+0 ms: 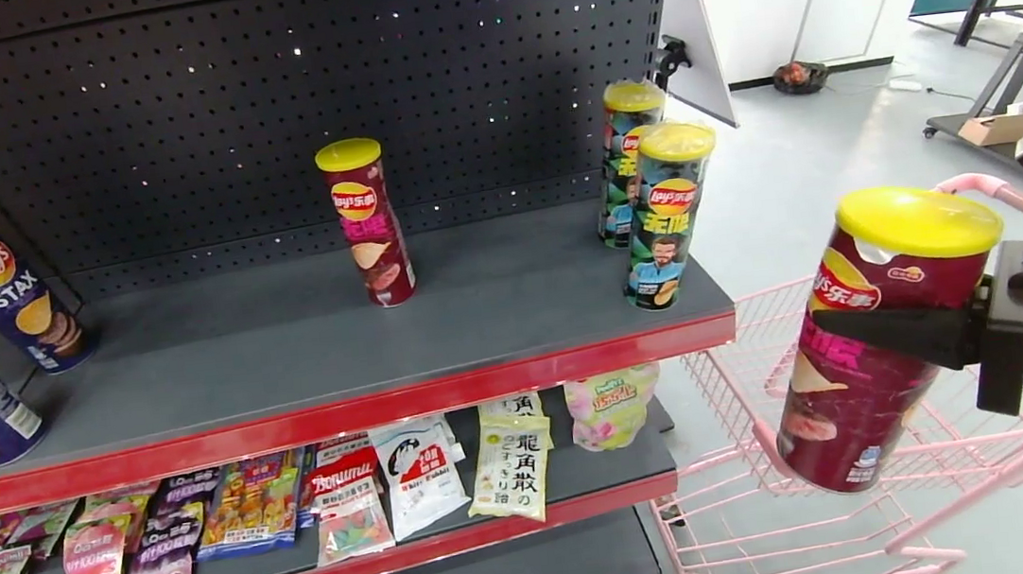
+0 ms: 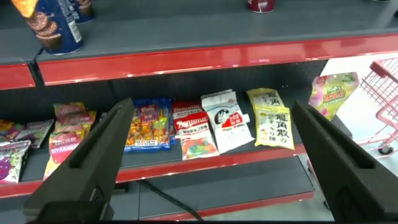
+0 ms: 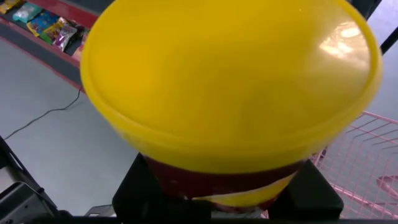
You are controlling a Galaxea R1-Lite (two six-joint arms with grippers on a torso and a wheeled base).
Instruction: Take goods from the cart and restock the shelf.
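The maroon chip canister (image 1: 857, 412) with its yellow lid (image 3: 230, 81) is hanging above the pink cart (image 1: 878, 515), clear of the basket. The right gripper (image 1: 844, 328) is clamping it from the side around the upper body, one dark finger crossing the label just under the lid. Its long axis is standing nearly upright, the lid leaning a little toward the robot's right, so it is already sitting close to the pose it needs on a shelf.

The top shelf (image 1: 290, 348) is lying to the robot's left of the canister and farther forward, and its red front lip is sitting at about the height of the canister's middle. A matching maroon canister (image 1: 367, 221) is standing upright near the middle of that shelf, and two teal canisters (image 1: 670, 213) are standing at its right end. The bare stretch between them looks the likeliest landing spot.

The left gripper (image 2: 211, 155) is gaping wide with nothing in it, facing the lower shelf of snack bags (image 2: 221, 121). The placing is therefore falling to the right arm, which will probably have to lift the base over the lip.
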